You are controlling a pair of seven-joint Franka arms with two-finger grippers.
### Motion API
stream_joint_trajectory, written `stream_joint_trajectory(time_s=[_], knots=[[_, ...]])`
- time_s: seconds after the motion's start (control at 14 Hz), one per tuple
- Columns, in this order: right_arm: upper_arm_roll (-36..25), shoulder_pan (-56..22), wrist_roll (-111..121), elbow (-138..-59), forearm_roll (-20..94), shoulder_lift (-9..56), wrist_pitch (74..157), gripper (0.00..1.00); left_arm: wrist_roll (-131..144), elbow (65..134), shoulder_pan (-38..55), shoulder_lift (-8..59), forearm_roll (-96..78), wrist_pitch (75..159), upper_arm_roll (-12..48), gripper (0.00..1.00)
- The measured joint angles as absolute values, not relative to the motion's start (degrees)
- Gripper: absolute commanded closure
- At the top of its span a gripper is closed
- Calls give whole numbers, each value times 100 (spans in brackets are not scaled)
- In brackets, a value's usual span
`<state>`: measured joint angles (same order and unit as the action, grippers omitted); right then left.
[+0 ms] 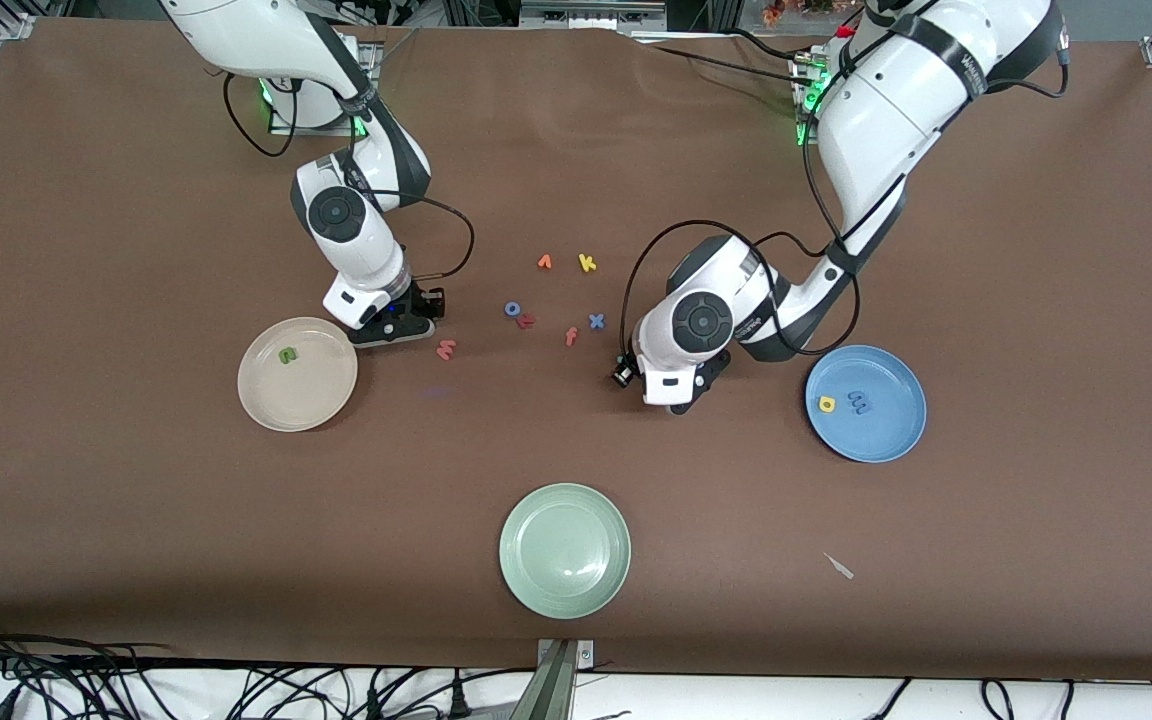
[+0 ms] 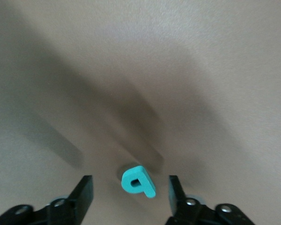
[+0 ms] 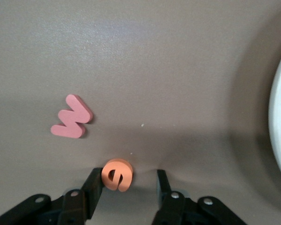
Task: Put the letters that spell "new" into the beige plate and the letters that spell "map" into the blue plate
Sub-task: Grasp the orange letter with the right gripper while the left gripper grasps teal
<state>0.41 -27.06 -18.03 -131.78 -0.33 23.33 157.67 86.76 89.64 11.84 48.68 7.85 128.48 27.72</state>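
Note:
The beige plate (image 1: 266, 405) holds the green n (image 1: 287, 355); its rim (image 3: 278, 122) also shows in the right wrist view. My right gripper (image 1: 396, 328) is down at the table beside that plate, open (image 3: 129, 174). The orange e (image 3: 117, 174) stands between its fingers, touching one, with a gap to the other. The pinkish w (image 1: 446, 349) (image 3: 72, 117) lies close by. The blue plate (image 1: 886, 430) holds the yellow p (image 1: 827, 404) and the blue m (image 1: 858, 402). Beside it my left gripper (image 1: 671, 395) is low and open (image 2: 129, 183), with the teal a (image 2: 137, 181) between its fingers, touching neither.
Loose letters lie mid-table between the arms: an orange v-like one (image 1: 544, 262), a yellow k (image 1: 587, 263), a blue o (image 1: 513, 309), a red one (image 1: 526, 321), a reddish f (image 1: 571, 336), a blue x (image 1: 596, 321). A pale green plate (image 1: 564, 549) sits nearer the camera.

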Motion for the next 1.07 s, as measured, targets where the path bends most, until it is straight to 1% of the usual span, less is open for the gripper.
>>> stream_joint_trajectory(time_s=[0.07, 0.21, 0.28, 0.36, 0.43, 0.5, 0.64, 0.71, 0.78, 0.93, 1.0, 1.07], knots=[[41, -2705, -1803, -13178, -33, 2329, 15771, 61, 8690, 8965, 1235, 4883, 785, 12857, 2725, 37], [42, -2706, -1810, -13180, -33, 2319, 15775, 72, 8738, 8964, 1278, 4913, 785, 12873, 2692, 37], [41, -2704, -1810, -13180, -33, 2311, 15781, 74, 8767, 8964, 1278, 4918, 785, 12882, 2688, 38], [42, -2705, -1813, -13181, -33, 2305, 15786, 75, 8796, 8964, 1278, 4919, 785, 12889, 2686, 41], [44, -2707, -1813, -13182, -33, 2305, 15794, 75, 8827, 8964, 1284, 4919, 785, 12892, 2686, 42], [47, -2707, -1812, -13183, -33, 2305, 15806, 76, 8851, 8964, 1293, 4919, 785, 12909, 2687, 46], [48, -2709, -1805, -13177, -33, 2274, 15839, 76, 8883, 8964, 1303, 4927, 785, 12986, 2686, 50], [42, -2708, -1794, -13157, -34, 2224, 15804, 76, 8925, 8964, 1304, 4931, 785, 13005, 2686, 54], [15, -2709, -1750, -13104, -38, 2138, 15651, 76, 8968, 8964, 1307, 4932, 785, 13030, 2686, 59], [-152, -2708, -1448, -12867, -45, 1902, 15030, 76, 9006, 8957, 1312, 4931, 785, 13078, 2686, 87], [-300, -2704, -1180, -12718, -47, 1781, 14694, 76, 9010, 8951, 1314, 4931, 785, 13094, 2686, 99], [-453, -2700, -883, -12599, -48, 1687, 14423, 76, 9014, 8951, 1314, 4931, 785, 13094, 2685, 100]])
